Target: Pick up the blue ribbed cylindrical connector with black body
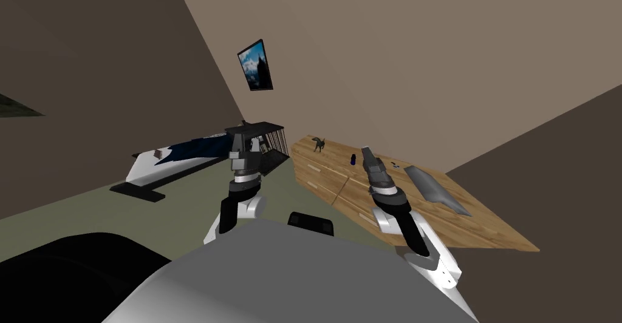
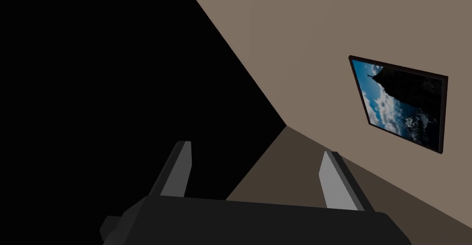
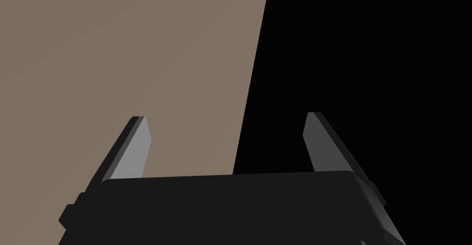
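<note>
The connector [image 1: 352, 159], a small upright cylinder with a blue top and black body, stands on the wooden cabinet top [image 1: 389, 216] towards its far side. My right gripper [image 1: 367, 152] hovers just to the right of it and points towards the wall. Its fingers stand open with nothing between them in the right wrist view [image 3: 226, 115]. My left arm is raised over the floor to the left of the cabinet. The left gripper [image 2: 256, 147] is open and holds nothing.
On the same top stand a dark animal figurine [image 1: 318, 144] near the far corner, a long grey blade-shaped object [image 1: 434, 189] to the right, and a tiny blue item [image 1: 395, 165]. A bed [image 1: 176, 158] and a black barred crate [image 1: 273, 136] lie to the left.
</note>
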You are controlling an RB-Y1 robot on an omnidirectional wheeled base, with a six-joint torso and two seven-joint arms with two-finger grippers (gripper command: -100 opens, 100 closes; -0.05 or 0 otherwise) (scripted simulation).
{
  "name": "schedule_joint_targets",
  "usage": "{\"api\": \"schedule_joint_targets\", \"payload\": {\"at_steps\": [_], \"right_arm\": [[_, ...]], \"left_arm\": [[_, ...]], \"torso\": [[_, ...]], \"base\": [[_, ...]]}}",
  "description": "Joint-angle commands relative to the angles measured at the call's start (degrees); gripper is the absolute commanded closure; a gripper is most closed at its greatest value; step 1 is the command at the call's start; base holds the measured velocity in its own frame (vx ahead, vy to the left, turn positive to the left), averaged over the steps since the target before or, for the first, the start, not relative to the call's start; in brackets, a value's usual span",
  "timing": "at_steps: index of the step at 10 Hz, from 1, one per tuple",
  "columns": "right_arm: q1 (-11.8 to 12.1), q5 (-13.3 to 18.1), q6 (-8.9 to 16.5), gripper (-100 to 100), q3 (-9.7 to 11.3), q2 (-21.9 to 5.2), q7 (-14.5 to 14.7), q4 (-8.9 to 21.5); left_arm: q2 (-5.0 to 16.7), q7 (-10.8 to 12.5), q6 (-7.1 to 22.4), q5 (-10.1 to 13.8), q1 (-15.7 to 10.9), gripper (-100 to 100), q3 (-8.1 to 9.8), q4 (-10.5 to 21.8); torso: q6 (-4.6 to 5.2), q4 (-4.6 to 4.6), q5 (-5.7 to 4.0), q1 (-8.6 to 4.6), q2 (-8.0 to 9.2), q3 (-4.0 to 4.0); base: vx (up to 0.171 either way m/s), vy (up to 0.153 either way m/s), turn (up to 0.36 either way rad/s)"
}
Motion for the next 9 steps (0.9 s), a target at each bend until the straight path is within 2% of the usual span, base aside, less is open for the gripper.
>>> {"api": "schedule_joint_targets", "payload": {"at_steps": [1,2,3,4,5,6,7,8,9], "right_arm": [[-1.6,2.4,-0.3,-100,1.2,-2.9,1.5,1.4],[-1.6,2.4,-0.3,-100,1.2,-3.7,1.5,1.4],[-2.9,4.6,-0.8,-100,2.4,-5.9,3.0,2.8],[-2.9,4.6,-0.8,-100,2.4,-6.6,3.0,2.8],[-4.1,7.0,-1.4,-100,3.8,-8.7,4.5,4.3],[-4.1,7.0,-1.4,-100,3.8,-9.6,4.5,4.3],[-5.4,9.4,-2.0,-100,5.4,-11.8,6.1,6.0],[-5.4,9.4,-2.0,-100,5.4,-12.6,6.1,6.0],[-6.6,12.0,-2.7,-100,7.0,-14.7,7.7,7.8]], "left_arm": [[0.0,0.0,0.0,0.0,0.0,0,0.00,0.0],[0.0,0.0,0.0,0.0,0.0,0,0.00,0.0],[0.0,0.0,0.0,0.0,0.0,0,0.00,0.0],[0.0,0.0,0.0,0.0,0.0,0,0.00,0.0],[0.0,0.0,0.0,0.0,0.0,0,0.00,0.0],[0.0,0.0,0.0,0.0,0.0,0,0.00,0.0],[0.0,0.0,0.0,0.0,0.0,0,0.00,0.0],[0.0,0.0,0.0,0.0,0.0,0,0.00,0.0],[0.0,0.0,0.0,0.0,0.0,0,0.00,0.0]], "torso": [[0.00,0.00,0.00,0.00,0.00,0.00],[-0.02,-0.01,0.01,0.03,0.00,-0.01],[0.00,-0.02,0.01,0.04,-0.08,-0.04],[-0.02,-0.03,0.02,0.04,-0.12,-0.08],[0.01,-0.04,0.01,0.02,-0.18,-0.10],[-0.01,-0.05,0.00,-0.01,-0.18,-0.11],[0.01,-0.05,0.00,0.00,-0.23,-0.14],[-0.02,-0.06,0.00,0.00,-0.25,-0.15],[0.00,-0.06,0.00,0.02,-0.27,-0.16]], "base": [[-0.115,-0.022,0.071],[-0.089,-0.023,0.047],[-0.079,-0.024,0.105],[-0.064,-0.029,0.051],[-0.068,-0.038,0.090],[-0.053,-0.032,0.056],[-0.057,-0.033,0.106],[-0.049,-0.027,0.094],[-0.048,-0.030,0.136]]}}
